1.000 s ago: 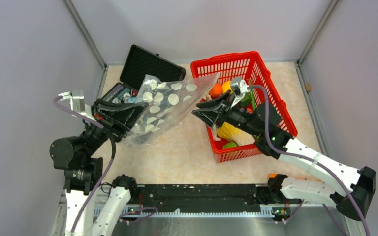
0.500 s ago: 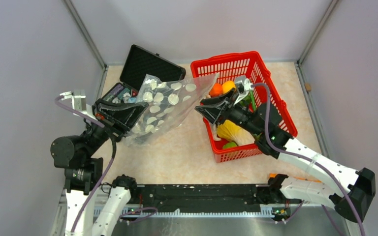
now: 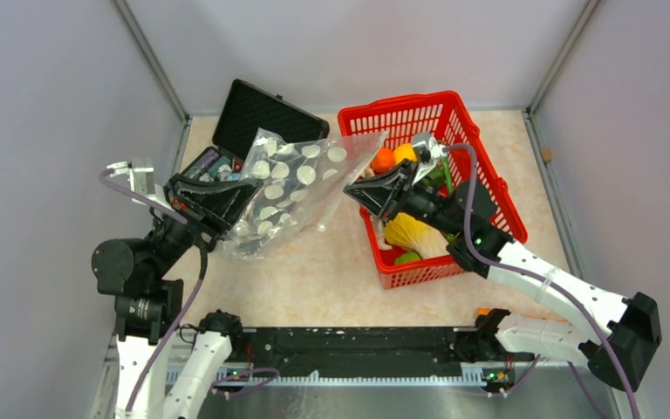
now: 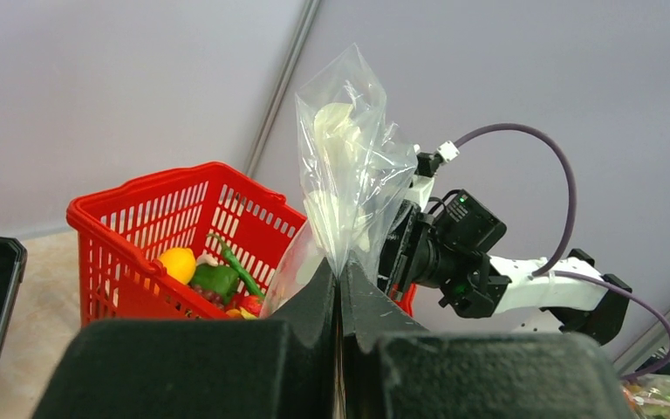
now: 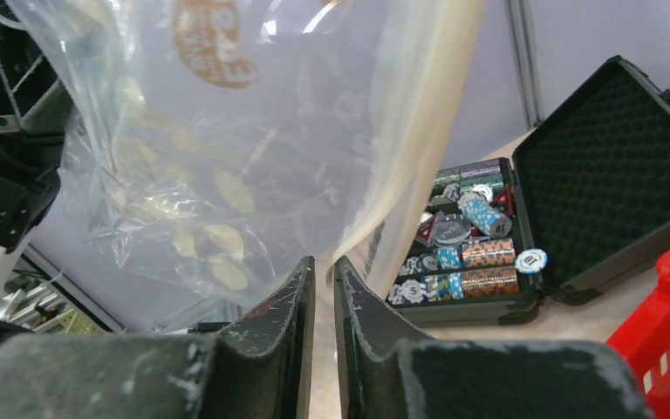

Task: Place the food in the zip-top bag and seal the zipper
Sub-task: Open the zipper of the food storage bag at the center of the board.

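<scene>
Left wrist view: clamps zip-top bag (image 4: 349, 166) in clenched left pincer (image 4: 338, 279), near red basket (image 4: 122, 218); holds right pincer (image 5: 323, 288), jaws nearly together, at bag edge, grasp there impossible to tell.

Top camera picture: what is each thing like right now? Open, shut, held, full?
Bag: held up by one end.
Left fingers: shut on the bag.
Right fingers: nearly shut at the bag's other edge; cannot tell if they grip it.
Red basket: upright, with food in it.
Food: in the basket, not in the bag yet.
Black case: lid open.
</scene>
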Tool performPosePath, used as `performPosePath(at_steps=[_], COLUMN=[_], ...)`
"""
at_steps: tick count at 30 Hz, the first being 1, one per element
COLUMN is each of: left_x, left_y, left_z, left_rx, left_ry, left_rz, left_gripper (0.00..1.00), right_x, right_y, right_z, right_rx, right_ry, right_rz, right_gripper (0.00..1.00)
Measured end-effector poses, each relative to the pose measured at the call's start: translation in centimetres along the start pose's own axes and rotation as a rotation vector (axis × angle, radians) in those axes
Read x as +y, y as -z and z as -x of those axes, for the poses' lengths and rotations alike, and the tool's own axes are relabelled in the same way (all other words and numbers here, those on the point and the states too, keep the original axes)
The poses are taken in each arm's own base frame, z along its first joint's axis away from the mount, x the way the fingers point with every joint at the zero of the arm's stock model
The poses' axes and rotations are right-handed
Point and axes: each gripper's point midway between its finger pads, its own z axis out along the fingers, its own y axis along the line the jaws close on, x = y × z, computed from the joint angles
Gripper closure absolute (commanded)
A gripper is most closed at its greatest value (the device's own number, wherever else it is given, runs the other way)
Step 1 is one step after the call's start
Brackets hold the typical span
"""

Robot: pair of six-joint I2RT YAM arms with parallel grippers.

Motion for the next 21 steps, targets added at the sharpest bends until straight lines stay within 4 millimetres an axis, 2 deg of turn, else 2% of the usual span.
performPosePath(at_steps=[3,4,10,14,18,21], left_x=[0.6,0.8,1.5,1.5,1.2,1.1], left_y=[-0.1,-0.2,-0.2,-0.2,-0.2,-0.2], left_z=[-0.1,-0.2,-0.2,-0.2,-0.2,-0.2], left_rx=[0.003,0.005,-0.002,0.000,0.003,0.004], left_ry=[0.000,0.001,-0.002,0.000,0.010,0.015], left_rz=[0.018,0.025,0.057,0.055,0.047,0.040], left_gripper=[1.00,1.00,1.00,1.00,1.00,1.00], right_x=[0.4,0.6,0.7,0.4,0.3,0.3], right_y=[0.0,0.0,0.1,0.2,0.1,-0.1], right_z=[0.0,0.1,-0.2,-0.4,0.1,0.5], right_rx=[0.001,-0.002,-0.004,-0.004,-0.029,-0.049], right_ry=[-0.005,-0.006,-0.010,-0.013,-0.007,-0.001], right_rz=[0.023,0.032,0.046,0.028,0.022,0.023], right_gripper=[0.99,0.99,0.84,0.81,0.75,0.75])
